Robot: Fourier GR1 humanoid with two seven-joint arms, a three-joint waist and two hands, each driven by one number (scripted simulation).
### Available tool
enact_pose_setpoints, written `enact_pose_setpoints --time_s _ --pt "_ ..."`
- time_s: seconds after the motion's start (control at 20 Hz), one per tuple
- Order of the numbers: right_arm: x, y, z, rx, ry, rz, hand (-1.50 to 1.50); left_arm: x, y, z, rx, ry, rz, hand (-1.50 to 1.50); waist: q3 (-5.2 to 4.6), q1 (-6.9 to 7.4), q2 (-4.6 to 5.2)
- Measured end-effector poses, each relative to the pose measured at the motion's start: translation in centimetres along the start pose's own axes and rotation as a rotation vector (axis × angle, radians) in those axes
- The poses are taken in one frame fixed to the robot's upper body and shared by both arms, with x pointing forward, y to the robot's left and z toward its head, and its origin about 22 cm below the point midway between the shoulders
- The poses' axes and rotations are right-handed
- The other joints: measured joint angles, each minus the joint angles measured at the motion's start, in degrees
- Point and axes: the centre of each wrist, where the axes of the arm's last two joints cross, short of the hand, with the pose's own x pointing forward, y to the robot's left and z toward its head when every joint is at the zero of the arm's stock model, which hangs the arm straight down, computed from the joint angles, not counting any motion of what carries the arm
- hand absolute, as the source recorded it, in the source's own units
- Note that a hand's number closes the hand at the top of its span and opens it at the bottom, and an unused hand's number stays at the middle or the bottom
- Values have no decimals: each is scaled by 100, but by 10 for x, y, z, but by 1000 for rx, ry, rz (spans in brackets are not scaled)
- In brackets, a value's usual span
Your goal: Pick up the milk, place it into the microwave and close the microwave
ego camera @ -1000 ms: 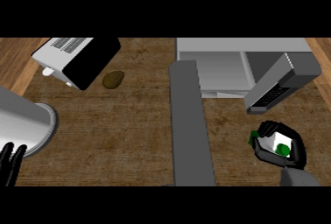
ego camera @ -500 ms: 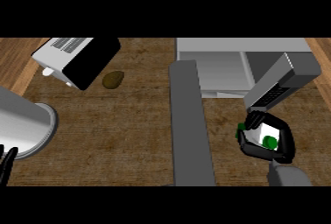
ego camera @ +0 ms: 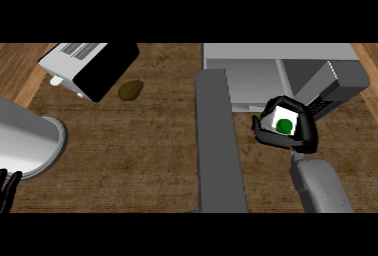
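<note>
My right hand [ego camera: 289, 134] curled round white milk carton with green spot [ego camera: 282, 121], lifted off bench. Grey microwave [ego camera: 277, 70] just ahead, door [ego camera: 220, 145] open. Insertion, closing remain.

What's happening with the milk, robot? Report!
Right hand shut on milk, at the microwave opening. Left hand resting, lower left edge. Door open. Nothing in the way.

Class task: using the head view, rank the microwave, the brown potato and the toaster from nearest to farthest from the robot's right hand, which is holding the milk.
Measured from the right robot hand, curled round the milk:
1. Microwave, just above the hand, on the right side.
2. Potato, left of the open door, mid-counter.
3. Toaster, upper left corner.
</note>
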Motion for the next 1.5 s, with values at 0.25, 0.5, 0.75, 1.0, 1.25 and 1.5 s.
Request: enact_pose_setpoints --time_s 0.25,0.5,0.75,1.0,1.25,1.5 --pt "-10 17 -41 5 35 18 150 -2 10 -13 -1 -5 2 -150 3 42 22" --pt "-13 21 -81 6 54 43 150 -3 12 -6 -12 0 7 -150 4 117 41" --pt "-16 22 -104 7 47 78 150 -6 13 -15 -30 -1 13 -150 8 192 84" --pt "-15 19 -116 -13 25 133 150 -9 10 -25 -60 -10 26 -150 13 315 152" --pt "-6 12 -131 -38 15 224 150 -13 5 -31 -93 -18 39 -150 14 446 208" --pt "0 9 -140 -90 28 275 150 -11 6 -41 -113 -34 36 -150 20 575 279"
